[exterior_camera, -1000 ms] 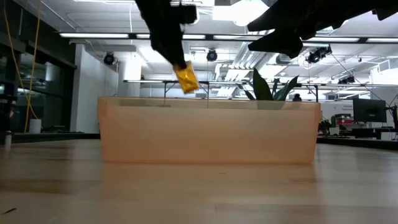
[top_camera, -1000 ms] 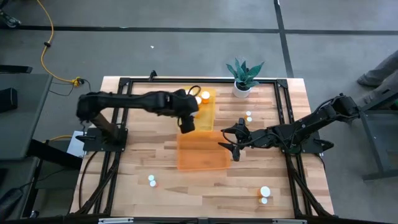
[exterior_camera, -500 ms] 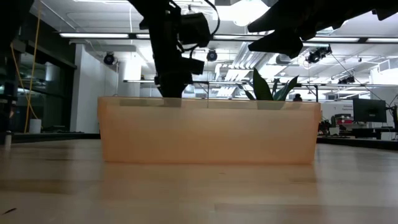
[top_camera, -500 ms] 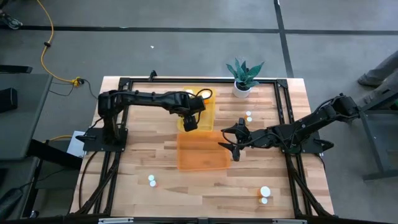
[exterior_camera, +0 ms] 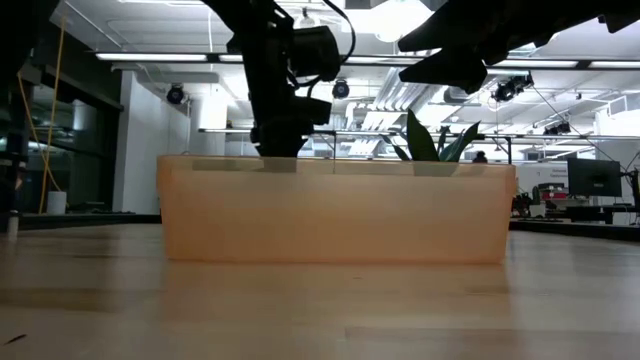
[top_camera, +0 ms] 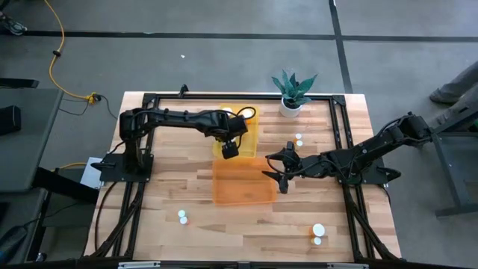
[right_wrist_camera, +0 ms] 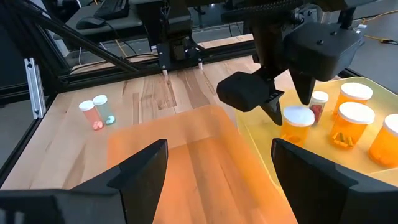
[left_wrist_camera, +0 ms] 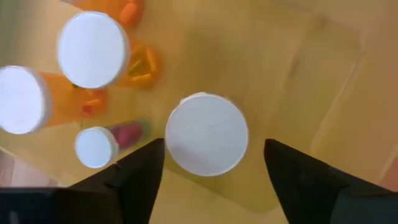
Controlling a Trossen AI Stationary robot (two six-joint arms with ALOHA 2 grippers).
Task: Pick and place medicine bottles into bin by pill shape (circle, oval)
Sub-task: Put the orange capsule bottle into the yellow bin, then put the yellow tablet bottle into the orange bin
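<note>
Bottle | white-capped translucent orange medicine bottle (left_wrist_camera: 206,133) upright in yellow translucent tray (top_camera: 250,131) | left gripper (left_wrist_camera: 208,165) directly above, fingers (left_wrist_camera: 134,177) spread, gripping nothing | right gripper (top_camera: 278,172) beside orange bin (top_camera: 243,183), fingers parted, empty

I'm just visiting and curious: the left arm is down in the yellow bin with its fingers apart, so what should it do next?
Probably lift straight up. The left gripper is open, and the bottle between its fingers stands in the yellow bin beside others, seemingly released.
</note>
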